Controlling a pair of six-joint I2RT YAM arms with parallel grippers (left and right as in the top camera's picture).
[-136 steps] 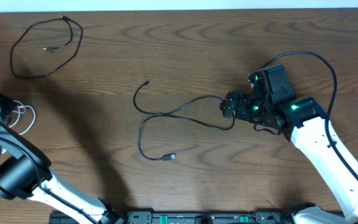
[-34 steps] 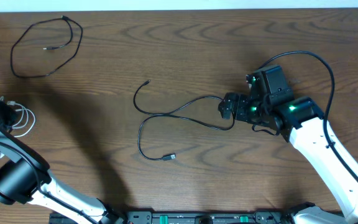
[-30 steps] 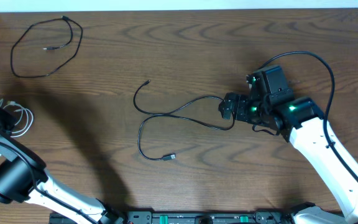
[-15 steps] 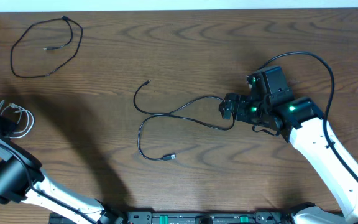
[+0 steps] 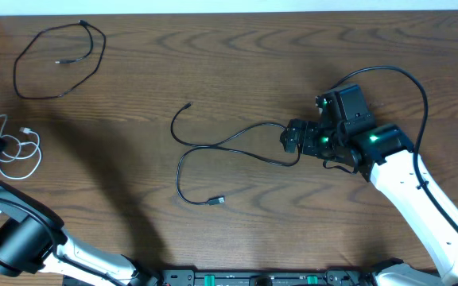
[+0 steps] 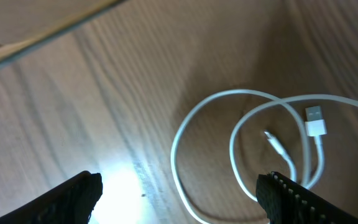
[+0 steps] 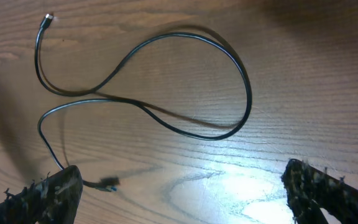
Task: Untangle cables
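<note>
Left gripper point(image 6: 180, 188) and right gripper point(image 7: 182, 180) spread, empty. White cable point(image 6: 314, 123) loops overlap at left edge; careless regrasp may knot them.

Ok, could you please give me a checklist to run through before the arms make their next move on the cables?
1. The white cable lies apart from both black cables: ok.
2. White cable free of knots: cannot tell; its loops overlap in the left wrist view.
3. The left jaws stand open and empty over it: ok.
4. The right jaws stand open and empty: ok.
5. The middle black cable lies uncrossed: ok.
6. The far black cable lies alone by the far left corner: ok.
</note>
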